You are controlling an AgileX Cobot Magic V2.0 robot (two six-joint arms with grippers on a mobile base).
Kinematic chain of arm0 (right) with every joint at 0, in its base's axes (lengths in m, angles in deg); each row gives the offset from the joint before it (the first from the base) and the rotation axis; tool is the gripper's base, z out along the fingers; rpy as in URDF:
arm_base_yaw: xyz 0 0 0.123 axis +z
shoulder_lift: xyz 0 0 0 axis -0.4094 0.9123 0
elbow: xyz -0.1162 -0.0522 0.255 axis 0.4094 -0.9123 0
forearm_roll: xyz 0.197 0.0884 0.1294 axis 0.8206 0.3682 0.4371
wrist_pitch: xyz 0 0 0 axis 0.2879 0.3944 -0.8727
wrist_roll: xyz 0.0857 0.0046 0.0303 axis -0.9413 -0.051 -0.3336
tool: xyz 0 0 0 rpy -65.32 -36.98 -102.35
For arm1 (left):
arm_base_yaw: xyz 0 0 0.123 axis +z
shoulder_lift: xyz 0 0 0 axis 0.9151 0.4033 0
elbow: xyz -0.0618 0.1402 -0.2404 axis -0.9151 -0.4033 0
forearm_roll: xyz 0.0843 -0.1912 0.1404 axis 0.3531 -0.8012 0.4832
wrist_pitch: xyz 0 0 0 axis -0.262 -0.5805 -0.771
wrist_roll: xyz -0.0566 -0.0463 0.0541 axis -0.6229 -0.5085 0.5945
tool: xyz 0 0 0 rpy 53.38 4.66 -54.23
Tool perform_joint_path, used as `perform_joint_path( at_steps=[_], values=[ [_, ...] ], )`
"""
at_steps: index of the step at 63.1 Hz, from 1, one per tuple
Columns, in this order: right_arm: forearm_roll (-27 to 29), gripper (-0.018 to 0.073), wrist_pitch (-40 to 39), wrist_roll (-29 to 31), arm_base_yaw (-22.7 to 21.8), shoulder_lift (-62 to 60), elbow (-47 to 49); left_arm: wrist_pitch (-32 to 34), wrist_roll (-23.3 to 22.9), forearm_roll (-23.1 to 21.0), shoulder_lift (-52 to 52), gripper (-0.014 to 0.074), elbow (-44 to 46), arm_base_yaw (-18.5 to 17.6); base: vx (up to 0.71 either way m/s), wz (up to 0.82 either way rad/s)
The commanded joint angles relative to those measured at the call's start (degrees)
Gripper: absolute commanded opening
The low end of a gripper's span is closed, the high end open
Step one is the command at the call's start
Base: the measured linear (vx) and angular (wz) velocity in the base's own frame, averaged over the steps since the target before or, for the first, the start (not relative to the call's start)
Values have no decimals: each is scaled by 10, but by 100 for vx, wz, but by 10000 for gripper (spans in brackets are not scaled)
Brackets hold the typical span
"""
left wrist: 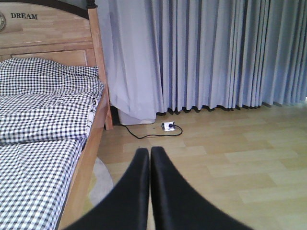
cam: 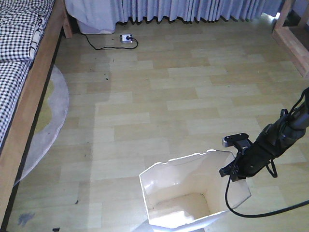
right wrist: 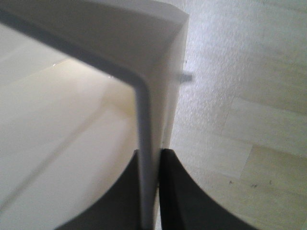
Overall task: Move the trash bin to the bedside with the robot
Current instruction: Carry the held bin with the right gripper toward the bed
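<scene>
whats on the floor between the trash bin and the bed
Mostly bare wood floor between the trash bin and the bed, plus the edge of a pale rug beside the frame. The front-facing view shows it.

The trash bin [cam: 174, 183] is white outside and cream-white within. The right pincer [right wrist: 149, 154] is black, like the arm [cam: 268, 142] behind it, with a silver-grey piece [cam: 231, 141] above it. The left pincer [left wrist: 150, 152] is black too. The floor [cam: 169, 96] shows pale yellow-tan wood planks. At nine o'clock in the front view, the bed frame [cam: 34, 92] is light honey wood and its cover [cam: 19, 29] a black-and-white check. The rug [cam: 57, 104] beside it is pale grey. At twelve o'clock hang lavender-grey curtains [cam: 193, 9], with a white power strip [cam: 126, 38] and black cable [cam: 111, 49] below.
</scene>
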Motion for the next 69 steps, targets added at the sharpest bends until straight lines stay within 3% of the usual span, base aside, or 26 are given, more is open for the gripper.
perform_joint_path(
  at_steps=[1,69],
  values=[
    [12,-6,46,3,-2,-43,8,41,-3,-3,-3,-6,12,-1,34,2],
    [12,-6,46,3,-2,-43,8,41,-3,-3,-3,-6,12,-1,33,2]
  ],
)
